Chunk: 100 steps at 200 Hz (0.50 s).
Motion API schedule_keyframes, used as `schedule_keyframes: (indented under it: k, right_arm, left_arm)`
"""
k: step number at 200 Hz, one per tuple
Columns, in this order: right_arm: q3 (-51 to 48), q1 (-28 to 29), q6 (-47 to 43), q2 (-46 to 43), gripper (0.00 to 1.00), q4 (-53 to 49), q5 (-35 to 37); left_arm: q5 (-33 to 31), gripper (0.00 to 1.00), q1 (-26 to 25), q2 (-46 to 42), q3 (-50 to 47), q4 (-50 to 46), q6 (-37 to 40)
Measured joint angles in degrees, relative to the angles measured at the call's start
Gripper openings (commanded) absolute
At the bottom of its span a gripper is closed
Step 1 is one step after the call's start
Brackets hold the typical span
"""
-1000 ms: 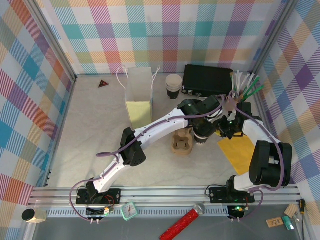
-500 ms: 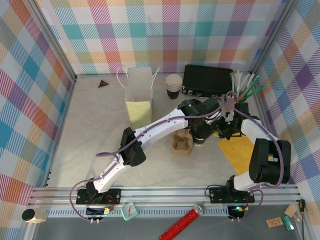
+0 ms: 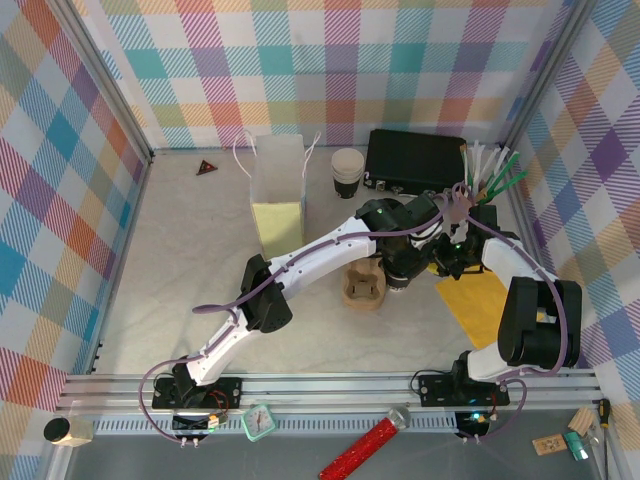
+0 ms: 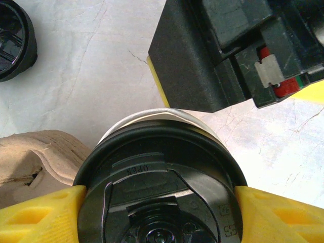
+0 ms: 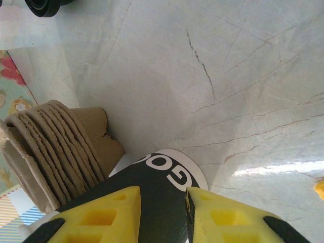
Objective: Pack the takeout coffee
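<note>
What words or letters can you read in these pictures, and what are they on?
"GO": white letters, upside down, on the dark side of the takeout coffee; the rest is hidden.
Probably "OPEN": raised, upside down, on its black lid; not sure.
Other raised marks on the lid: too blurred to read.
Red triangle at the back of the table: too small to read.

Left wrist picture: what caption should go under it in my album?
Two yellow fingers clasp the black-lidded dark paper takeout coffee cup, a brown moulded cardboard cup carrier beside it.
</note>
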Motion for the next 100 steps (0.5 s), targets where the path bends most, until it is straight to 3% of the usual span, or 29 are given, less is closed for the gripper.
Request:
schedule_keyframes:
  k: [100]
  right_arm:
    - [0.0, 0.0, -0.2, 0.0, 0.31, 0.0, 0.0]
  left_arm:
    - [0.2, 0.73, 0.0, 1.5, 0.0, 0.2, 0.0]
